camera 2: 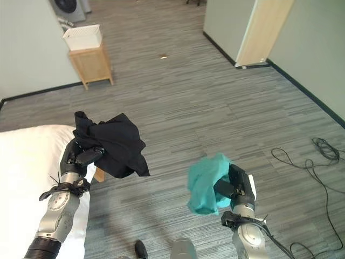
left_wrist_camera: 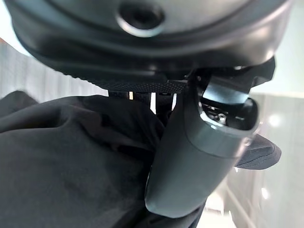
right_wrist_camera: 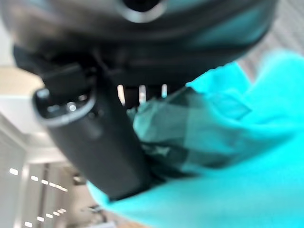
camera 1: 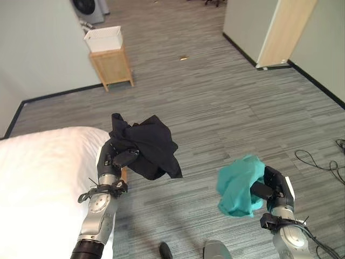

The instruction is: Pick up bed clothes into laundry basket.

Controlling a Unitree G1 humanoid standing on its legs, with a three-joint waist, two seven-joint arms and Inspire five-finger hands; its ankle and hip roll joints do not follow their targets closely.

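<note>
My left hand [camera 1: 116, 157] is raised beside the bed, shut on a black garment [camera 1: 148, 144] that hangs bunched from it over the floor. In the left wrist view the thumb [left_wrist_camera: 199, 156] presses into the black cloth [left_wrist_camera: 71, 166]. To the right, my right hand [camera 1: 275, 190] is shut on a teal garment [camera 1: 240, 186] that droops from its fingers. In the right wrist view the thumb [right_wrist_camera: 95, 142] clamps the teal cloth [right_wrist_camera: 213, 156]. A white laundry basket [camera 1: 104, 39] stands far off on a small wooden stand.
The white bed [camera 1: 43, 178] fills the lower left. The wooden stand [camera 1: 112, 66] sits against the left wall at the back. A wooden door panel [camera 1: 283, 32] leans at the far right. Grey plank floor stretches between me and the basket.
</note>
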